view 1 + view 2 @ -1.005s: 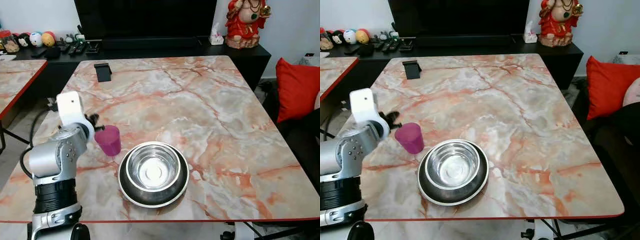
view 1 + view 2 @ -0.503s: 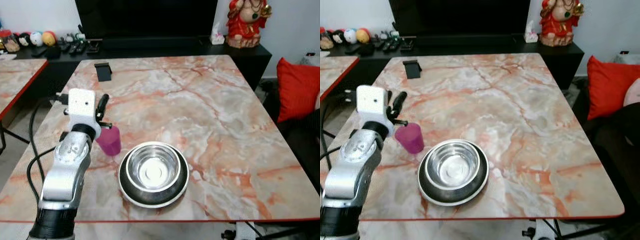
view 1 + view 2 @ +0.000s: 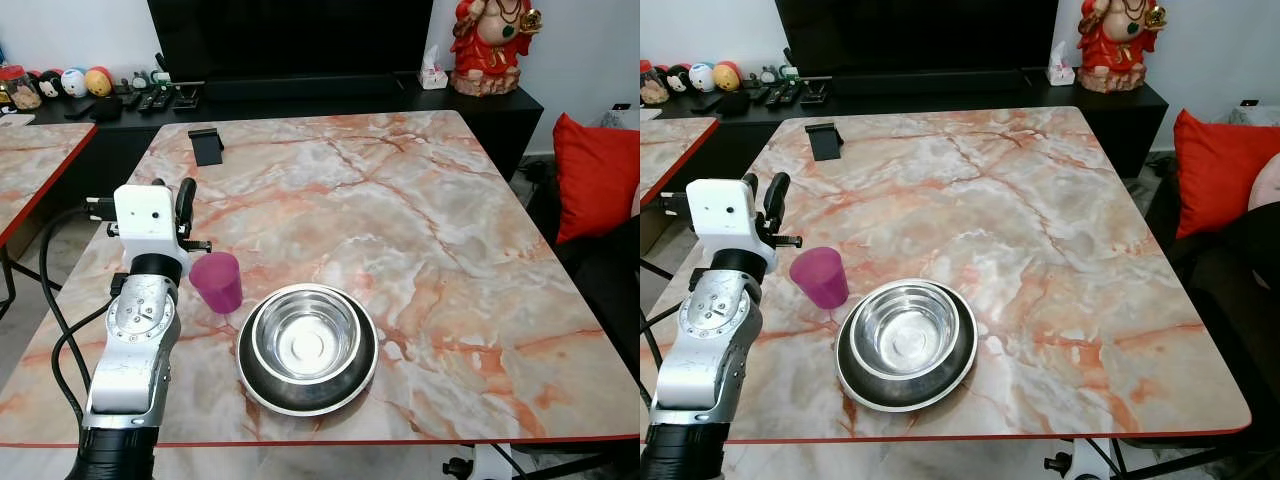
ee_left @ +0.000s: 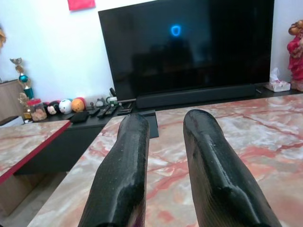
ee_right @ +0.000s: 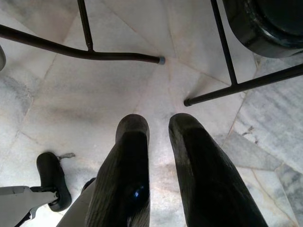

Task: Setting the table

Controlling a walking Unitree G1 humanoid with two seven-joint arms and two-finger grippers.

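marble table (image 3: 420,220), black tv (image 3: 290,40) on low cabinet (image 3: 480,105), red cushion (image 3: 595,175)

Magenta cup (image 3: 218,282), silver bowl (image 3: 306,340), pink-veined marble table (image 3: 420,220).

Head stereo downward over table (image 3: 420,220)

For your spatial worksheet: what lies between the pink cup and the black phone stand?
Between pink cup and black phone stand: bare marble, with the left gripper off to the left, seen in the eye views.
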